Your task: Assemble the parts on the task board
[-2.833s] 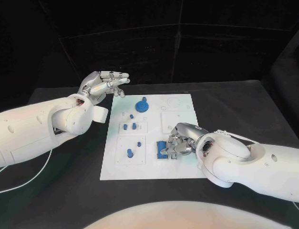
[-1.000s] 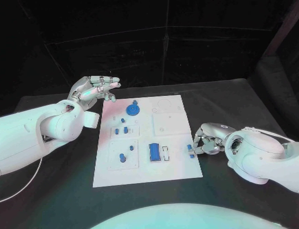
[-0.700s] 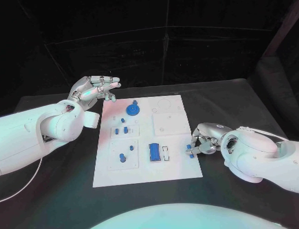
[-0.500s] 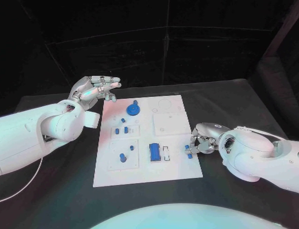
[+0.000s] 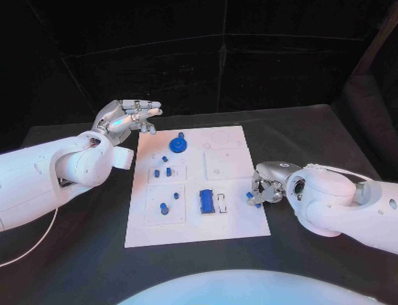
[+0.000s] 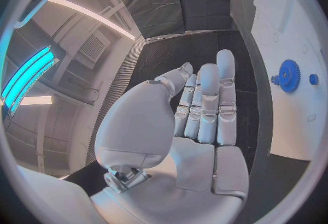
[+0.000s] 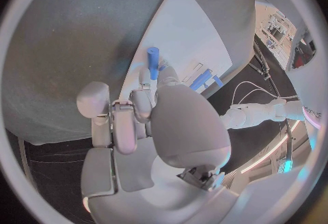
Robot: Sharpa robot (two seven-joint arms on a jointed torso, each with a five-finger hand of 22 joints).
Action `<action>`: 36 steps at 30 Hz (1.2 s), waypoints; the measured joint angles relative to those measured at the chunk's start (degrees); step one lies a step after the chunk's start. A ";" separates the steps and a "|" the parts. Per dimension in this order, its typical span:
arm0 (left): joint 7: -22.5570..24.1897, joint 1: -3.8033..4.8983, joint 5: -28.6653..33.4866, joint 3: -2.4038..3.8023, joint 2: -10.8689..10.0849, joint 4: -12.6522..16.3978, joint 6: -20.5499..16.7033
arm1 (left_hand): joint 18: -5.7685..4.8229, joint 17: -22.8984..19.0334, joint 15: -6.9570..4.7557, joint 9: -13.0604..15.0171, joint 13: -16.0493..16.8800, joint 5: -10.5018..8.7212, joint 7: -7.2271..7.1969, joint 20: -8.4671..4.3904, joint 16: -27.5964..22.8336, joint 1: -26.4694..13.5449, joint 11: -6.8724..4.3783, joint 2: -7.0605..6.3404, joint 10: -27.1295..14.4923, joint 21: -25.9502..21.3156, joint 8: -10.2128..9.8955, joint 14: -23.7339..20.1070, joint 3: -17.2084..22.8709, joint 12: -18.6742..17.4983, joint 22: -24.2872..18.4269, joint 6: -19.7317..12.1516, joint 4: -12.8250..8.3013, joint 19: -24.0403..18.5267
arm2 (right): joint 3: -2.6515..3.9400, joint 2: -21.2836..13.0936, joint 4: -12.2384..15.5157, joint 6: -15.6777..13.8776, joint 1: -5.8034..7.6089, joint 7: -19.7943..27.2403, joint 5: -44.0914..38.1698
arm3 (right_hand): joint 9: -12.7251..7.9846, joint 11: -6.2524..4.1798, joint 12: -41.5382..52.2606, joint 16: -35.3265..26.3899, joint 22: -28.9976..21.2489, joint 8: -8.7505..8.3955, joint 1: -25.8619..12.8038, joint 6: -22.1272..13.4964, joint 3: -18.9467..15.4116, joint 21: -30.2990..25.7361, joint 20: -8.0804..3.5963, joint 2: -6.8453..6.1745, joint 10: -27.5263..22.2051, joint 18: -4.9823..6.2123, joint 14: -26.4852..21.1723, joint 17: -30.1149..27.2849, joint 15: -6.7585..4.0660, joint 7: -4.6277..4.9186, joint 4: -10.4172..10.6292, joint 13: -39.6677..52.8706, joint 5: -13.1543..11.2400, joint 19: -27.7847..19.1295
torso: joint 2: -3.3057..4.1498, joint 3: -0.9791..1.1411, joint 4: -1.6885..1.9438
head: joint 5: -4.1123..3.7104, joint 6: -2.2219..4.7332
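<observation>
Our right hand [image 5: 270,189] sits at the right edge of the task board [image 5: 231,225], its fingers [image 7: 147,101] curled around a small blue peg [image 7: 153,63] that sticks out past the fingertips. We judge the step in hand to be carrying this peg to its seat on the board. To do it well we should keep the peg flat, line it up over its slot before lowering, and press straight down without nudging the long blue block [image 5: 205,201] just to its left. Our left hand [image 5: 130,117] hovers off the far left corner of the board, fingers [image 6: 208,101] straight and side by side, holding nothing. The blue gear [image 5: 178,145] stands at the far end of the board. The desk [image 5: 318,136] is black and matte, with dark curtained walls behind it
</observation>
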 measured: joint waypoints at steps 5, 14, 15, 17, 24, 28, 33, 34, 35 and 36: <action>0.00 0.00 0.00 0.00 -0.03 0.00 0.00 | 0.00 0.00 0.00 0.00 0.00 0.00 0.00 0.00 0.00 0.00 0.00 0.00 0.00 0.00 0.00 0.00 0.00 0.00 0.00 0.00 0.00 0.00 | 0.06 0.36 0.10 0.85 0.06 -0.60 -0.92 | 0.00 -0.21 -0.51 -0.06 -0.05 -0.26 -0.01 0.07 0.31 0.00 0.00 0.01 -0.20 0.00 0.00 0.00 0.00 0.05 -0.31 0.00 0.00 0.00 | 0.00 0.01 0.00 | 0.00 -0.02; 0.00 0.00 0.00 0.00 -0.05 0.02 0.01 | 0.00 0.01 0.00 0.00 0.00 0.00 0.00 0.00 0.00 0.00 0.00 0.00 0.00 0.00 0.00 0.00 0.00 0.00 0.01 0.00 0.00 0.00 | -0.35 -0.09 1.19 -2.33 -0.36 -1.33 -1.11 | -0.16 -0.41 -1.50 -0.37 0.42 -2.21 -0.06 -0.07 2.89 0.00 -0.15 0.51 -0.41 0.00 0.00 0.00 0.01 0.37 -0.11 0.00 5.57 0.16 | 0.00 0.03 -0.04 | 0.14 0.05; 0.00 0.00 0.00 0.00 -0.04 0.03 0.01 | 0.00 0.01 0.00 0.00 0.00 0.00 0.00 0.00 0.00 0.00 0.00 0.00 0.00 0.00 0.00 0.00 0.00 0.00 0.01 0.00 0.00 0.00 | -0.43 -0.16 1.33 -3.10 -0.44 -1.33 -0.90 | -0.36 -0.53 -1.50 -0.37 0.71 -2.26 -0.06 -0.04 3.59 0.24 -0.33 0.51 -0.53 0.01 0.01 0.00 0.00 0.33 -0.19 0.00 5.58 0.33 | 0.00 0.02 -0.03 | 0.10 0.05; 0.00 0.00 0.00 0.00 -0.04 0.03 0.01 | 0.00 0.01 0.00 0.00 0.00 0.00 0.00 0.00 0.00 0.00 0.00 0.00 0.00 0.00 0.00 0.00 0.00 0.00 0.01 0.00 0.00 0.00 | -0.60 -0.39 1.66 -5.04 -0.64 -1.29 -0.27 | -0.34 -0.61 -2.01 -0.37 1.41 -2.24 1.46 0.12 4.61 0.46 -0.51 1.76 -0.63 0.00 0.13 0.00 -0.12 -0.05 -0.28 -0.97 5.11 0.52 | -0.01 -0.01 0.01 | 0.09 0.05; 0.00 -0.02 0.00 0.00 -0.02 0.06 0.01 | 0.00 0.01 0.00 0.00 0.00 0.00 0.00 0.00 0.00 0.00 0.00 0.00 0.00 0.00 0.00 0.00 0.00 0.00 0.01 0.00 0.00 0.00 | -0.66 -0.59 2.89 -11.50 -0.74 0.17 3.91 | 0.25 -0.59 -1.43 -0.37 3.27 -2.16 1.86 0.30 6.13 1.43 -0.63 1.73 -0.64 0.00 0.23 0.00 -0.21 -0.27 0.57 -0.88 4.77 1.44 | -0.02 -0.04 0.07 | 0.29 0.15; 0.00 -0.02 0.00 0.00 -0.04 0.15 0.01 | 0.00 0.01 0.00 0.00 0.00 0.00 0.00 0.00 0.00 0.00 0.00 0.00 0.00 0.00 0.00 0.00 0.00 0.00 0.01 0.00 0.00 0.00 | -0.66 -0.08 3.19 -14.16 -0.74 1.51 6.98 | 0.32 -0.60 -1.33 -0.37 3.67 -2.21 1.90 0.30 6.70 1.63 -0.50 1.69 -0.64 0.00 0.23 -0.01 -0.21 -0.26 1.08 -0.71 4.46 1.57 | -0.02 -0.04 0.07 | 0.45 0.15; 0.00 -0.02 0.00 0.00 -0.09 0.21 0.01 | 0.00 0.01 0.00 0.00 0.00 0.00 0.00 0.00 0.00 0.00 0.00 0.00 0.00 0.00 0.00 0.00 0.00 0.00 0.01 0.00 0.00 0.00 | -0.66 1.48 3.33 -16.25 -0.73 3.08 10.59 | 0.43 -0.60 -1.33 -0.37 3.68 -2.33 1.94 0.30 6.95 1.63 -0.70 1.66 -0.64 0.00 0.23 -0.01 -0.21 -0.26 1.33 -0.57 4.45 1.77 | 0.02 -0.05 0.03 | 0.57 0.16; 0.00 -0.02 0.00 -0.01 -0.09 0.23 0.01 | 0.00 0.01 0.00 0.00 0.00 0.00 0.00 0.00 0.00 0.00 0.00 0.00 0.00 0.00 0.00 0.00 0.00 0.00 0.01 0.00 0.00 0.00 | -0.66 1.78 3.30 -16.43 -0.73 3.27 11.14 | 0.47 -0.59 -1.33 -0.37 3.73 -2.34 1.94 0.30 7.11 1.63 -0.70 1.66 -0.64 0.00 0.23 -0.01 -0.21 -0.26 1.49 -0.55 4.45 1.77 | 0.03 -0.05 0.02 | 0.62 0.16; 0.00 -0.02 0.00 -0.01 -0.09 0.25 0.01 | -0.01 0.01 0.00 0.00 0.00 0.00 0.00 0.00 0.00 0.00 0.00 0.00 0.00 0.00 0.00 0.00 0.00 0.00 0.01 0.00 0.00 0.00 | -0.66 2.11 3.20 -16.53 -0.73 3.43 11.67 | 0.47 -0.60 -1.33 -0.37 3.74 -2.36 1.94 0.30 7.28 1.63 -0.70 1.66 -0.64 0.01 0.23 -0.01 -0.21 -0.26 1.66 -0.53 4.45 1.77 | 0.04 -0.05 0.01 | 0.63 0.16; 0.00 -0.02 0.00 -0.01 -0.09 0.26 0.01 | 0.00 0.02 0.00 0.00 0.00 0.00 0.00 0.00 0.00 0.00 0.00 0.00 0.00 0.00 0.00 0.00 0.00 0.00 0.01 0.00 0.00 0.00 | -0.66 2.49 3.06 -16.59 -0.73 3.62 12.30 | 0.48 -0.60 -1.34 -0.37 3.76 -2.37 1.94 0.30 7.41 1.63 -0.70 1.66 -0.64 0.00 0.23 -0.01 -0.21 -0.26 1.79 -0.52 4.45 1.76 | 0.04 -0.05 0.01 | 0.64 0.16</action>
